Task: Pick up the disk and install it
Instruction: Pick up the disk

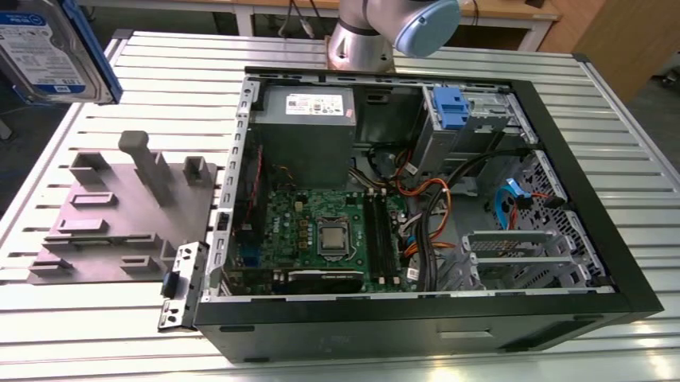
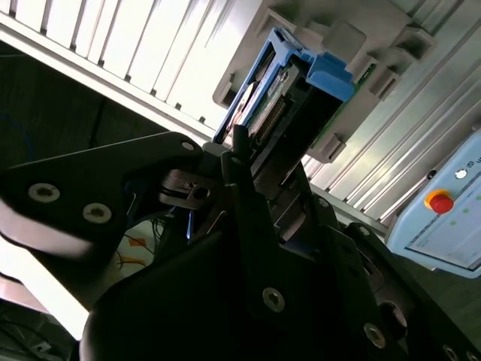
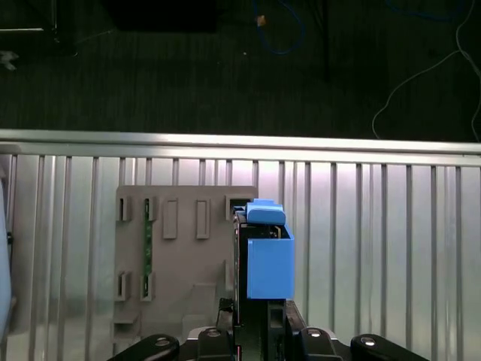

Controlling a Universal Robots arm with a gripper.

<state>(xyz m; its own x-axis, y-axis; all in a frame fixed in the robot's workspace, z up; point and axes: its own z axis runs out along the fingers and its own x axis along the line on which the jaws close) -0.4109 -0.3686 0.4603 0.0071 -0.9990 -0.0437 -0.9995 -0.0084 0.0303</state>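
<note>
Slatted metal tabletop (image 1: 616,119) carries an open computer case (image 1: 425,317). The disk (image 1: 53,48) hangs aloft over the grey plate (image 1: 117,231), well apart from the case, with the gripper (image 3: 252,314) clamped shut on it. Pick-up looks done; installing likely calls for squaring it inside the case.

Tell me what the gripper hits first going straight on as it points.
The gripper holds the disk, which leads and would likely meet the grey fixture plate or the slatted table beside it; depth unclear.
</note>
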